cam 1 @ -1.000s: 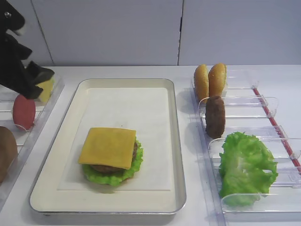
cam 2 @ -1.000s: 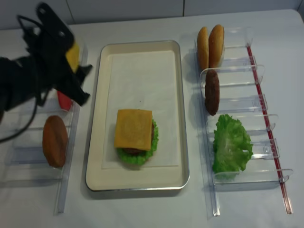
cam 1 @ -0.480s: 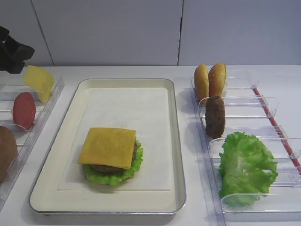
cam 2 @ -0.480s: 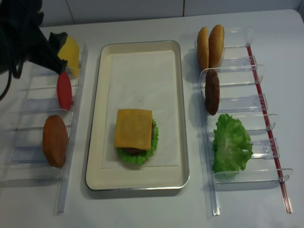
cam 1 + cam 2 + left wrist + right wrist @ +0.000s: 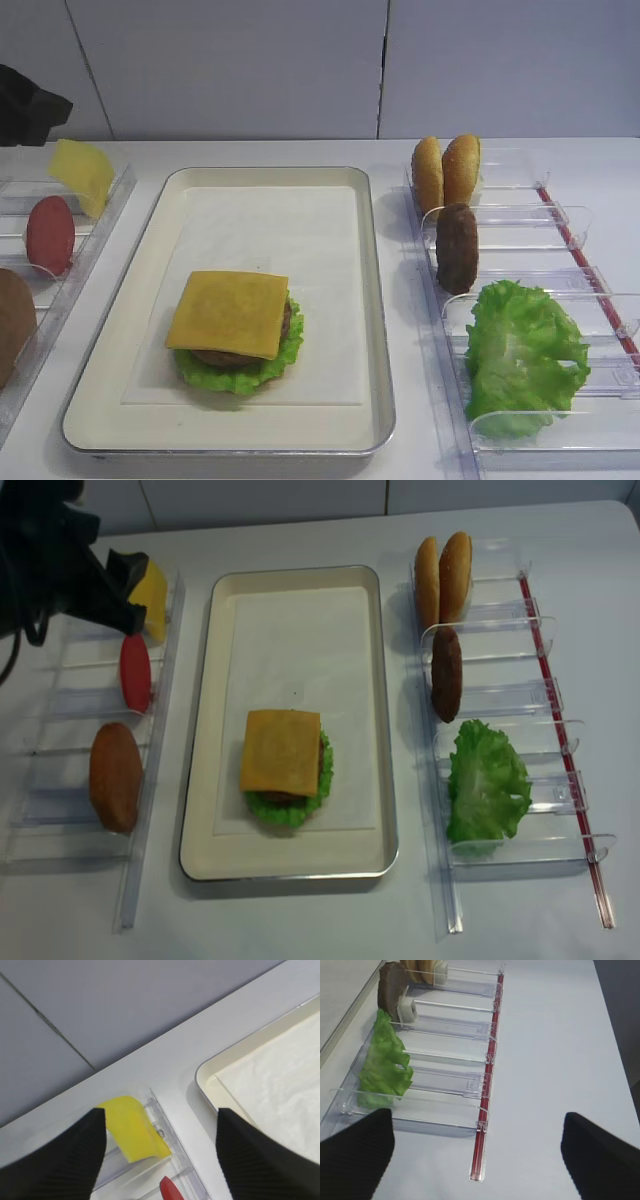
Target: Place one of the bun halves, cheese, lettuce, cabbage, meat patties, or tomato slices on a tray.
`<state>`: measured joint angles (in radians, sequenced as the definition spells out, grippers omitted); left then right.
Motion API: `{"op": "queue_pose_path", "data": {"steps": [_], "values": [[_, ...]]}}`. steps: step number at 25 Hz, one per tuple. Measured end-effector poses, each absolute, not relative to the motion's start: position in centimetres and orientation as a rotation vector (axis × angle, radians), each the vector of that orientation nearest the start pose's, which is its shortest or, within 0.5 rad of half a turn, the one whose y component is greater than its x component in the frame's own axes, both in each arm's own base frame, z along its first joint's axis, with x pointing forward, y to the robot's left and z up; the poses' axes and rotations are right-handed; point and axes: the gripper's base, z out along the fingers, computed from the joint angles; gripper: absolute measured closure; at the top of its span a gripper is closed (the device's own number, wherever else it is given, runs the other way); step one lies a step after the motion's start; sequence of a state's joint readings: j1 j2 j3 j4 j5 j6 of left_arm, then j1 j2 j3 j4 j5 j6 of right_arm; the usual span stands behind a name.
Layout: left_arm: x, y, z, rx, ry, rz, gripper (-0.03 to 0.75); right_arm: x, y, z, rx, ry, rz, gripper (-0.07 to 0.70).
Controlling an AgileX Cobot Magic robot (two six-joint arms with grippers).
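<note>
Step in hand, judged: between placements. Cheese (image 5: 230,313) tops patty and lettuce on the tray (image 5: 372,300). Left gripper (image 5: 160,1160) jaws part open, empty, above the left holder (image 5: 160,680) beside the tray; it contains a yellow slice (image 5: 150,592), tomato slice (image 5: 134,672), bun half (image 5: 115,776). Right gripper (image 5: 470,1152) wide, empty. Next: rise, pull away.

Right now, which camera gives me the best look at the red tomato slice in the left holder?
The realsense view: the tomato slice shows whole from above, standing in its slot below the spare cheese. The exterior high view shows it near the frame edge, partly behind a clear divider. The left wrist view catches only its tip; the right wrist view misses it.
</note>
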<state>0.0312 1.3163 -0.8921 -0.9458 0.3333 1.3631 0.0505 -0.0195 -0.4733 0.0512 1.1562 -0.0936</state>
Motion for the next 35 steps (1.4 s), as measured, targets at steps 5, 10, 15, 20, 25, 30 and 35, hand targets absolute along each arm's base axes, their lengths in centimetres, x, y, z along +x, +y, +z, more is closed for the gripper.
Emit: {"op": "queue_pose_path", "data": {"steps": [5,10,15,20,25,30,35], "values": [[28.3,-1.2,30.4,0.527,2.034,-0.004,0.239,-0.9,0.4,26.2,-0.16,2.14,0.037,-0.062],[26.6,-0.2,31.2,0.331,2.159,0.041,0.239,-0.9,0.4,26.2,-0.16,2.14,0.037,-0.062],[22.5,0.5,33.9,0.246,2.176,0.123,0.239,-0.9,0.4,26.2,-0.16,2.14,0.037,-0.062],[16.6,0.4,36.8,0.206,2.141,0.124,0.244,-0.9,0.4,26.2,-0.16,2.14,0.037,-0.062],[10.8,0.3,38.1,0.167,2.13,0.119,0.246,-0.9,0.4,26.2,-0.16,2.14,0.037,-0.062],[5.1,0.2,38.2,0.088,2.092,0.094,0.246,-0.9,0.4,26.2,-0.16,2.14,0.037,-0.062],[0.7,-0.1,36.6,0.052,2.102,0.06,0.246,-0.9,0.4,26.2,-0.16,2.14,0.037,-0.062]]}}
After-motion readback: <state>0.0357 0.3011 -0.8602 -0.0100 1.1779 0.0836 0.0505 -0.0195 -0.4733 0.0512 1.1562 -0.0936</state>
